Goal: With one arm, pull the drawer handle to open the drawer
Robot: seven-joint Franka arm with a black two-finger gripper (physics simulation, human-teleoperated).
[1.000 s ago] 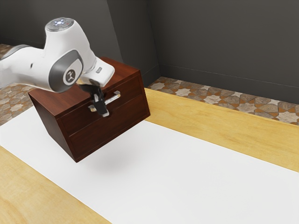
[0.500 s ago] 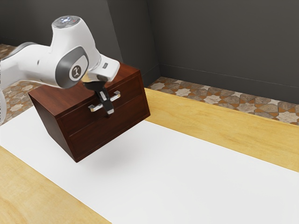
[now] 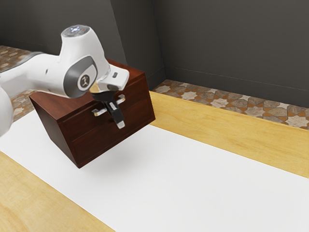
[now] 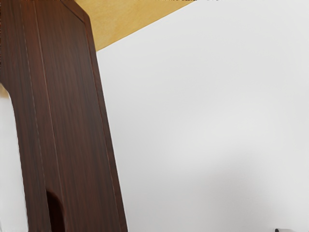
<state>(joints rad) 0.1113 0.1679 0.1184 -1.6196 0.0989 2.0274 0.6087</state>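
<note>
A dark wooden drawer box [image 3: 77, 104] stands on a white mat at the exterior view's left. Its front faces the exterior view's lower right, and the upper drawer front lies flush with the box. A pale metal bar handle [image 3: 98, 111] crosses that upper drawer front. My black gripper [image 3: 118, 121] hangs in front of the handle's right half, slanting down toward the exterior view's right, open, with its tips below the bar. In the wrist view the box's dark front [image 4: 63, 121] stands close beside my hand.
The white mat [image 3: 193, 174] runs across the wooden table [image 3: 231, 125] in front of the box. A dark wall and a patterned floor [image 3: 251, 104] lie behind the table. The white arm [image 3: 48, 77] reaches over the top of the box.
My hand has moved toward the exterior view's right and a little lower along the drawer front. The box and the drawer front stand as before.
</note>
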